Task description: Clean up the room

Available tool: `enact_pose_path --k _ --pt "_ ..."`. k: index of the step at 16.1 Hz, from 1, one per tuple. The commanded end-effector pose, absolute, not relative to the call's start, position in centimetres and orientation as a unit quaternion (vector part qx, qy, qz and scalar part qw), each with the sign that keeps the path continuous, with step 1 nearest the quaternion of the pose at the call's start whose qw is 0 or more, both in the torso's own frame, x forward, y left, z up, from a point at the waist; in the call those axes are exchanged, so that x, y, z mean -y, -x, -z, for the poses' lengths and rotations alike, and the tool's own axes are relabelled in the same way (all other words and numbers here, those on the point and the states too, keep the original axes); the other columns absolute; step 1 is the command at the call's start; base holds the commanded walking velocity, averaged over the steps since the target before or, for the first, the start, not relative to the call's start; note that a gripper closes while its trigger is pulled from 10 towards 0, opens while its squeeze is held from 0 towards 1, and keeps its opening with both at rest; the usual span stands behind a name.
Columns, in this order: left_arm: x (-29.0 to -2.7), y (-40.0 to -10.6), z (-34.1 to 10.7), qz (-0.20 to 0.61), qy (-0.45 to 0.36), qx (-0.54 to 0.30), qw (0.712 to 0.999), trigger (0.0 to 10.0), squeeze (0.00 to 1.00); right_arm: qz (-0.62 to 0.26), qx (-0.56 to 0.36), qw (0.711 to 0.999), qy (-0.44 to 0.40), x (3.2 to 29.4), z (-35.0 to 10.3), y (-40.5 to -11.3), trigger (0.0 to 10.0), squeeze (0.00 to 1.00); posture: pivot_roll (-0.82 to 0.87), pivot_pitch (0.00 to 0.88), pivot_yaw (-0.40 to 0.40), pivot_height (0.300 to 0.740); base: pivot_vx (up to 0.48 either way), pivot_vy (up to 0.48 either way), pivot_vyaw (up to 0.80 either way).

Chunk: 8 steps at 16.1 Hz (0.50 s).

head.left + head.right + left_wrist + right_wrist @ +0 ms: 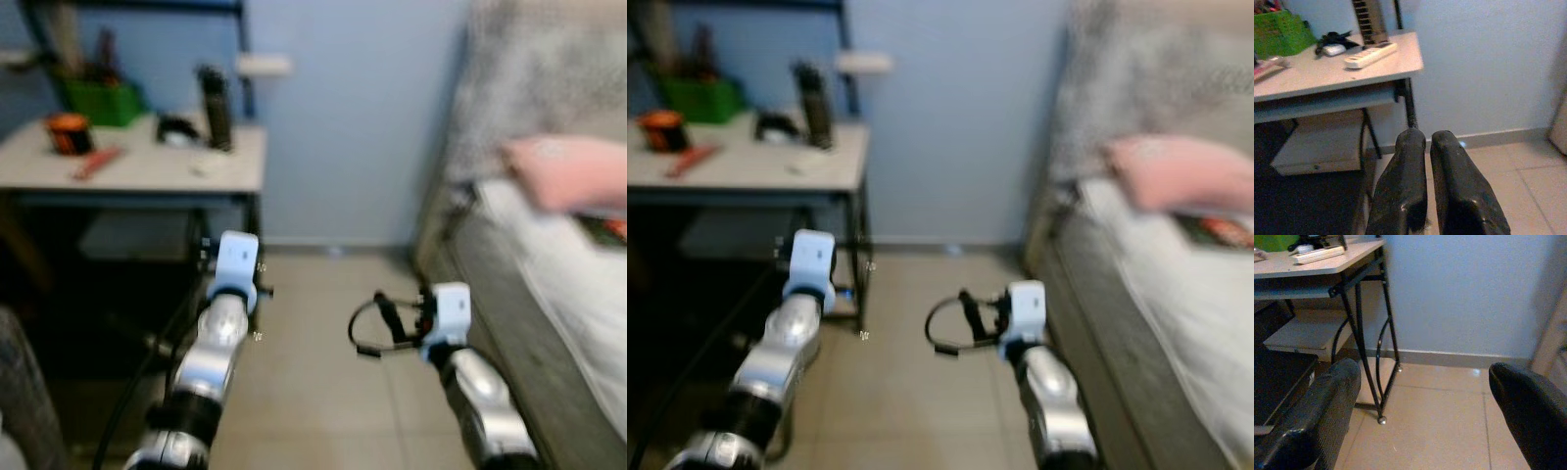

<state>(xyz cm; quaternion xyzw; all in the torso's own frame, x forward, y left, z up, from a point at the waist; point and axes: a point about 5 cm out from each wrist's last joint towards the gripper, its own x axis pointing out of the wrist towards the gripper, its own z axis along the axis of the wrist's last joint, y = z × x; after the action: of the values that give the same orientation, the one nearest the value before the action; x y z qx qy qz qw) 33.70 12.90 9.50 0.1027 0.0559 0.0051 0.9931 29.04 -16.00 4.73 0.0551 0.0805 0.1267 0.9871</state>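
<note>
The head views are blurred. Both silver arms reach forward over the tiled floor [323, 372]. My left gripper [1427, 139] is shut with nothing in it, pointing at the desk's near corner. My right gripper [1425, 374] stands wide open and empty, facing the desk leg [1364, 347] and the wall. The desk [235, 171] on the left carries a green basket [98, 98], a dark tall bottle [216, 106], an orange round object [69, 132], a red item [95, 162], a white remote control [1371, 54] and a black tangle of cable [1332, 39].
A bed [529, 294] runs along the right, with a pink pillow [568, 171] and a dark, red-marked item [607, 230] on it. A blue wall [343, 127] closes the back. Under the desk sit a low shelf [1317, 144] and dark shapes.
</note>
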Motion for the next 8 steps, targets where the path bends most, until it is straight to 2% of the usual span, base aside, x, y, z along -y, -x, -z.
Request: enact_pose_path --k 1,4,5,6,7,8 --pt "-11.9 -33.9 -9.9 0.007 -0.097 -0.05 0.994 10.0 0.0 -0.111 -0.076 0.989 -0.052 17.0 -4.8 -29.1 10.0 0.0 0.09 0.0 -0.005 0.74 0.48 0.0 0.59" --pt "-12.4 -34.4 -10.2 0.022 -0.109 -0.037 0.993 10.0 0.0 -0.111 -0.074 0.99 -0.046 16.9 -4.9 -29.2 10.0 0.0 0.1 0.0 -0.009 0.74 0.48 0.0 0.58" --pt "-12.7 -34.7 -10.4 0.025 -0.12 -0.03 0.992 10.0 0.0 -0.098 -0.08 0.992 -0.027 17.2 -4.7 -29.3 10.0 0.0 0.1 0.0 -0.011 0.74 0.48 0.0 0.0" --pt "-13.0 -34.8 -10.4 0.02 -0.122 -0.033 0.992 10.0 0.0 -0.089 -0.083 0.992 -0.018 17.4 -4.6 -29.2 10.0 0.0 0.1 0.0 -0.012 0.74 0.0 0.0 0.0" --pt "-14.8 -34.7 -9.1 0.008 -0.053 -0.064 0.997 10.0 0.0 -0.072 -0.076 0.994 -0.019 18.5 -4.7 -28.5 10.0 0.0 0.1 0.0 -0.022 0.74 0.0 0.0 0.0" --pt "-15.6 -34.6 -8.8 -0.004 -0.041 -0.067 0.997 10.0 0.0 -0.07 -0.075 0.994 -0.022 18.8 -4.7 -28.0 10.0 0.0 0.1 0.0 -0.022 0.74 0.0 0.0 0.0"
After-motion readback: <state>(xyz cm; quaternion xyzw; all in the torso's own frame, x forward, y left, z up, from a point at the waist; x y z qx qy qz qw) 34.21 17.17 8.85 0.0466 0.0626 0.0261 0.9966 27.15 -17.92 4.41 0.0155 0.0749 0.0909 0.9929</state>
